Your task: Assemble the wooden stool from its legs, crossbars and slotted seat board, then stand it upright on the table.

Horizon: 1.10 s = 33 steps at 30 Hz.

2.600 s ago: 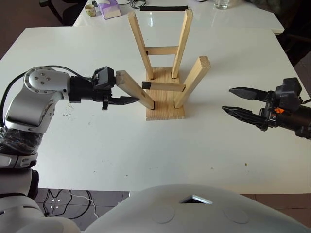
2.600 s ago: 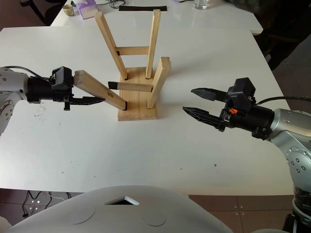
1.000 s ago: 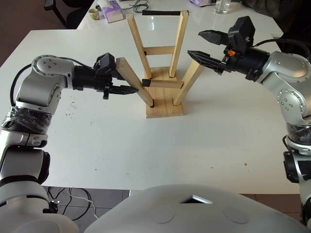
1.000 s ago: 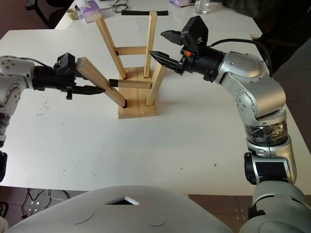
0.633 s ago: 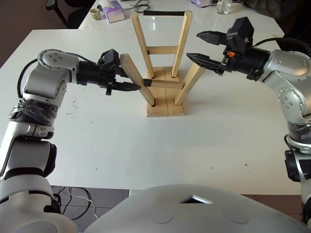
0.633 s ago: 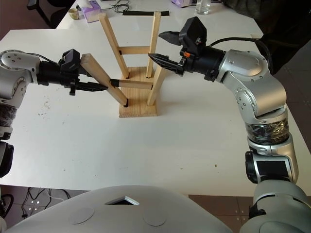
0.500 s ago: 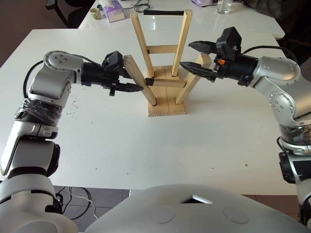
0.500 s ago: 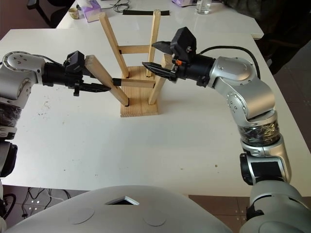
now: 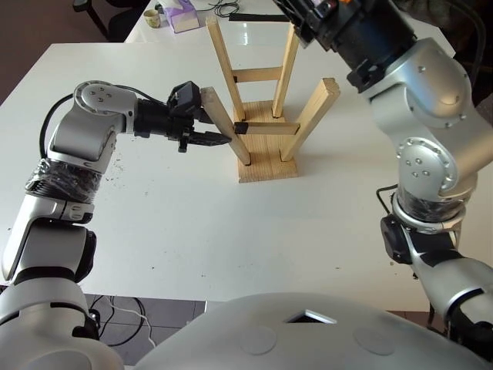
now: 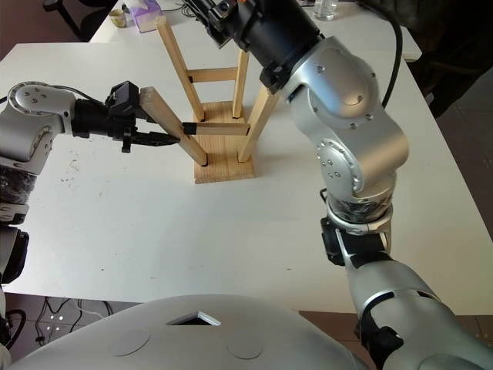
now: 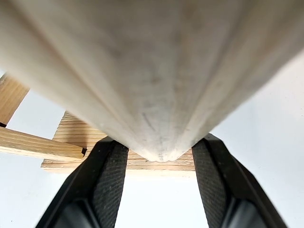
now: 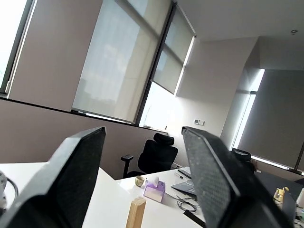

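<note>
The wooden stool stands upside down mid-table, its seat board (image 9: 269, 168) flat and four legs pointing up. A crossbar (image 9: 258, 75) joins the two far legs, and another crossbar (image 9: 266, 129) is fixed to the near-right leg only, its black end not yet in the near-left one. My left gripper (image 9: 218, 139) is shut on the leaning near-left leg (image 9: 223, 123); in the left wrist view its fingers (image 11: 108, 183) flank that leg (image 11: 156, 71). My right arm (image 9: 420, 69) is raised over the stool's far side. Its gripper (image 12: 142, 132) is open, holding nothing and facing the room, with a leg top (image 12: 136, 213) below it.
The white table (image 9: 231, 247) has free room in front of and beside the stool. A second table behind it carries a tissue box (image 9: 182, 14), a cup (image 9: 158, 14) and a black strip (image 9: 250, 15).
My right arm has swung up from beside the near-right leg to high above the stool's far legs. The left gripper has kept its hold on the near-left leg.
</note>
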Motion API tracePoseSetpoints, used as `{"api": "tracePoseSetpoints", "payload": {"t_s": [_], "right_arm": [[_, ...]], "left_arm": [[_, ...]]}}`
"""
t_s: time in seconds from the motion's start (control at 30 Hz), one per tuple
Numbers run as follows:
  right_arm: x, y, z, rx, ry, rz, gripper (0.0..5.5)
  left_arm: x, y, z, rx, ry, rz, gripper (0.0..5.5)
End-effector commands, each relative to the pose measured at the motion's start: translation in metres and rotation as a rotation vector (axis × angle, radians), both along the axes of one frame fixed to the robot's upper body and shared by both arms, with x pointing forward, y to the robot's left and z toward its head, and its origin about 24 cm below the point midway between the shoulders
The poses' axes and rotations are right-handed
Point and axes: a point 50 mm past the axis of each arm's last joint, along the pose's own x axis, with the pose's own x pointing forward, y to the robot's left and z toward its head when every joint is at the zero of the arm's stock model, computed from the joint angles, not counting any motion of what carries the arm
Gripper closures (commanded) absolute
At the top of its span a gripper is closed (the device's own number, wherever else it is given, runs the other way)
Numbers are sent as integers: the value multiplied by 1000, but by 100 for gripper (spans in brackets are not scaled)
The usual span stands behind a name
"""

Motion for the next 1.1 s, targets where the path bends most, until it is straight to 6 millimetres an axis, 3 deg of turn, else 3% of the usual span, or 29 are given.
{"api": "tracePoseSetpoints", "payload": {"t_s": [0.03, 0.2, 0.27, 0.33, 0.43, 0.57, 0.63, 0.73, 0.83, 1.0, 1.1], "right_arm": [[18, 5, -54, 6, 189, -108, 317], [35, 6, -142, -71, 473, -147, 386], [34, 9, -182, -121, 619, -131, 418], [28, 17, -209, -188, 723, -71, 447], [17, 33, -229, -304, 788, 37, 487], [16, 47, -223, -294, 794, 110, 547], [19, 47, -218, -307, 766, 110, 549], [25, 41, -182, -222, 633, 104, 549], [21, 29, -108, -6, 423, 154, 549], [10, -31, 6, 405, 152, 145, 529], [5, -87, 40, 453, 36, -36, 489]], "left_arm": [[-18, 3, -52, 166, 205, -8, 347], [-17, 0, -49, 172, 202, -28, 347], [-17, -2, -47, 169, 199, -36, 347], [-17, -6, -45, 167, 196, -47, 347], [-14, -12, -46, 171, 189, -45, 347], [-15, -14, -47, 171, 187, -36, 347], [-16, -13, -48, 171, 189, -30, 347], [-17, -14, -51, 174, 190, -19, 347], [-18, -11, -53, 181, 188, -4, 347], [-24, -4, -57, 182, 199, 28, 347], [-30, -1, -58, 176, 207, 39, 347]]}}
